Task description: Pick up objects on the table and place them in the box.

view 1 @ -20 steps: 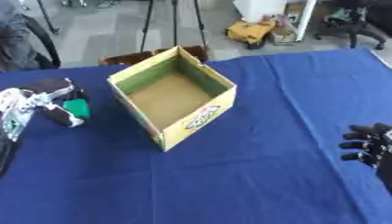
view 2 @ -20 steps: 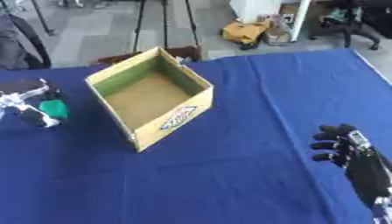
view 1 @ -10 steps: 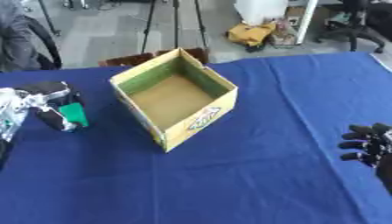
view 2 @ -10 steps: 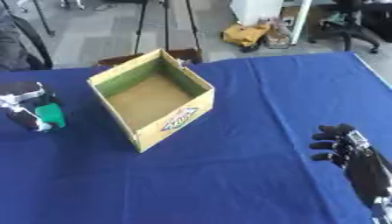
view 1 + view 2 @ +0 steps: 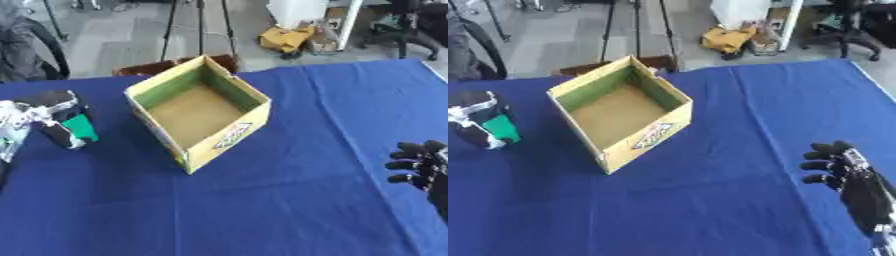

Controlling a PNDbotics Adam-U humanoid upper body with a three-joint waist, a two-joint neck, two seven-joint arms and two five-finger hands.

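Left hand (image 5: pixel 39 117) at 9 o'clock, over the blue worktop (image 5: pixel 289 200), fingers curled round a green object (image 5: pixel 80 127); can't make out more than a green block shape with a pale edge. Whether the object touches the worktop or is held clear of it, can't tell.

Box (image 5: pixel 199 111): open-top yellow cardboard, green on the inner walls, brown floor, printed logo on the near outer wall. Sits just above centre, turned so one corner points toward 6 o'clock. Nothing visible inside it. The green object is outside the box, at 9 o'clock from it, apart from the box wall.

Right hand (image 5: pixel 846 172) at 4 o'clock near the worktop edge, palm side toward the box, fingers loosely bent, holding nothing. Well apart from the box.

Beyond the worktop at 12 o'clock: grey floor with tripod legs (image 5: pixel 199 27), a yellow carton (image 5: pixel 286 38) at 1 o'clock, an office chair (image 5: pixel 859 22) at 2 o'clock.
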